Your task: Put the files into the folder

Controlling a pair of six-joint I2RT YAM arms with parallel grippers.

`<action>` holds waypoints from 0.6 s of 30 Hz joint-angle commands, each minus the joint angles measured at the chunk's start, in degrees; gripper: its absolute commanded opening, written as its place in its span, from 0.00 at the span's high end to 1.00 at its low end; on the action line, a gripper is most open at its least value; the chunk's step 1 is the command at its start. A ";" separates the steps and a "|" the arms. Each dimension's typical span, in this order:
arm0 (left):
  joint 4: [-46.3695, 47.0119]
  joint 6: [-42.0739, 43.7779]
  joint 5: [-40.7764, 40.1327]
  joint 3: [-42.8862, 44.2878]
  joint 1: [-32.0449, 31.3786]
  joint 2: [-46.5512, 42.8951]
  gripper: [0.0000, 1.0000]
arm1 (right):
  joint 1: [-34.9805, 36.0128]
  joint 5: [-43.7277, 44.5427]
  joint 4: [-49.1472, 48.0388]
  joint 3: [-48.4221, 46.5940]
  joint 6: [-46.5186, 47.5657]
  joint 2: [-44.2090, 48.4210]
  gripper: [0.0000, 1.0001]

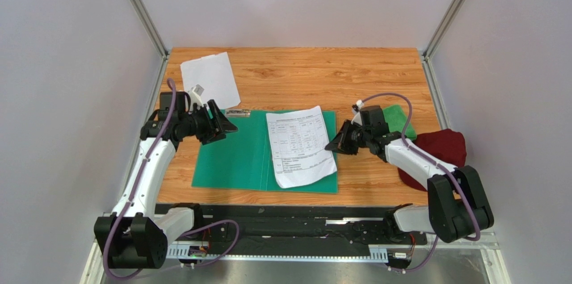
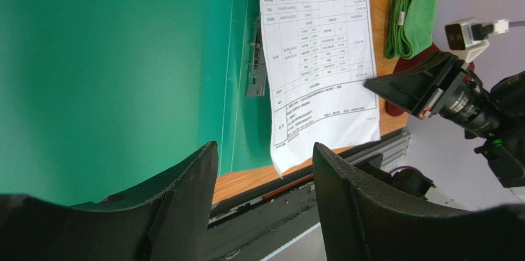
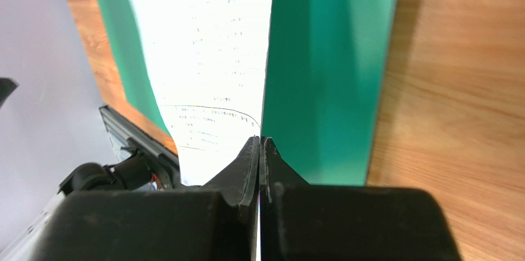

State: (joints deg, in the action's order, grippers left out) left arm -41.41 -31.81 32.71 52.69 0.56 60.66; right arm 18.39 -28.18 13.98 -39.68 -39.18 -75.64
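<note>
The printed sheet [image 1: 299, 147] lies near-to-far on the folder [image 1: 228, 157], its edge just left of the right end effector [image 1: 329, 145], pressed together; the left end effector [image 1: 225, 120] is spread.

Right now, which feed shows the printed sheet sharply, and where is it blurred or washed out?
Left wrist: the printed sheet is sharp and its table lines are clear. Right wrist: the sheet is washed out, its text is faint, and the right claw up close is blurred. Top external: the light is even, but the print is too small to read.
</note>
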 commanded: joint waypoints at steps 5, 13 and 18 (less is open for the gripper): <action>5.63 -0.62 0.78 -0.82 -4.16 2.18 0.33 | 0.06 10.42 -12.05 11.02 -8.02 8.56 1.00; 8.45 -2.46 0.69 -1.27 -6.88 5.16 0.33 | 0.33 15.36 -13.45 16.65 -11.80 16.31 1.00; 8.80 -2.82 -0.01 -0.57 -8.20 5.96 0.33 | 0.85 12.03 -18.88 16.92 -13.37 11.75 1.00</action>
State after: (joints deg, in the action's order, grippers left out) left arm -34.98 -33.85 32.56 51.16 -6.85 66.24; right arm 18.70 -15.49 1.93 -23.22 -50.02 -61.32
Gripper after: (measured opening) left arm 0.666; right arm 0.005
